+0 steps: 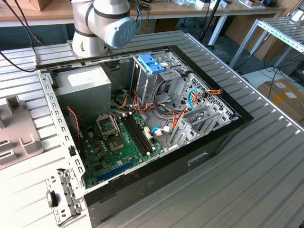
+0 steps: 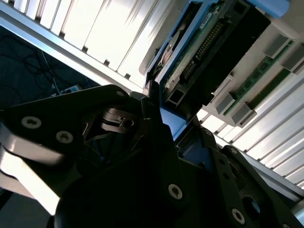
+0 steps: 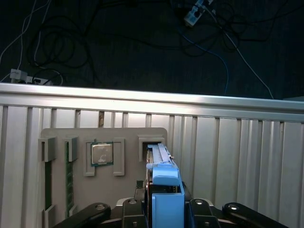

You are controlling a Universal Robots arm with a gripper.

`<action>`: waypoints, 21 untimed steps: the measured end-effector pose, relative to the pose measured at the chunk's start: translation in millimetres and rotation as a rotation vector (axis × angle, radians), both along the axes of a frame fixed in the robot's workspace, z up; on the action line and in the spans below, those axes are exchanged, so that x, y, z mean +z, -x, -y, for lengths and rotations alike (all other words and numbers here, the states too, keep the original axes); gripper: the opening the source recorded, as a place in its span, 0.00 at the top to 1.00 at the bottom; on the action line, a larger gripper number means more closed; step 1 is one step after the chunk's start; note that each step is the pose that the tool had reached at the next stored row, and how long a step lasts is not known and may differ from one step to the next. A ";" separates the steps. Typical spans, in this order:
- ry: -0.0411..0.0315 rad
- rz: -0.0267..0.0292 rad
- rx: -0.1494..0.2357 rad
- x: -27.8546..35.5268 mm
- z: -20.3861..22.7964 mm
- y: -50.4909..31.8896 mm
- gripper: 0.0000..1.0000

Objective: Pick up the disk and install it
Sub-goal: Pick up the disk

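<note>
One black computer case lies open on the ribbed aluminium desk in the exterior view. A blue plastic bracket tops its metal drive cage. My pale grey shoulder joint stands behind the case, and a grey moulded parts tray sits at the exterior view's left.

In the second wrist view my black end effector is clamped on the flat rectangular dark-grey disk in its light-blue plastic carrier rail. One finger sits on each side of the rail's end, and the green circuit-board face is turned to the camera.

In the first wrist view the disk stands on edge between my fingers. Its far end is at the tray's slot, beside a square silver processor chip. I cannot tell whether it touches the tray. For a good pick, I judge the grip should stay centred on the rail and the disk plumb, so it does not rake the slot's walls. My wrist points down at the tray, near the desk's edge.
</note>
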State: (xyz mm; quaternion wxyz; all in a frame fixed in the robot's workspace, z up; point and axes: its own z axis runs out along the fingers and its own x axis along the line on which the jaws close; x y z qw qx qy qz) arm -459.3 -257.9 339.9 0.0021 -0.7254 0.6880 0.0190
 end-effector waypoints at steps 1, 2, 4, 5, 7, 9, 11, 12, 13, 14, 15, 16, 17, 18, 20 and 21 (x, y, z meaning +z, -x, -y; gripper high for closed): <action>0.0000 0.0002 0.000 0.4 0.0 0.0 0.63; 0.0000 0.0001 0.000 1.1 0.0 0.0 0.63; -0.0001 0.0003 0.000 2.5 0.0 0.0 0.63; -0.0002 0.0002 0.000 3.0 0.0 0.0 0.63; -0.0003 0.0002 0.000 3.6 0.0 0.0 0.63; -0.0003 0.0002 0.000 4.1 0.0 0.0 0.63; -0.0003 0.0002 0.000 4.5 0.0 0.0 0.63; -0.0004 0.0003 0.000 4.7 0.0 0.0 0.63; -0.0004 0.0002 0.000 4.9 0.0 0.0 0.63; -0.0004 0.0002 0.000 5.1 0.0 0.0 0.63; -0.0004 0.0001 0.000 5.4 0.0 0.0 0.63; -0.0005 0.0001 0.000 5.6 0.0 0.0 0.63; -0.0005 0.0003 0.000 5.8 0.0 0.0 0.63; -0.0005 0.0002 0.000 6.0 0.0 0.0 0.63; -0.0005 0.0001 0.000 6.4 0.0 0.0 0.63; -0.0007 0.0002 0.000 6.7 0.0 0.0 0.63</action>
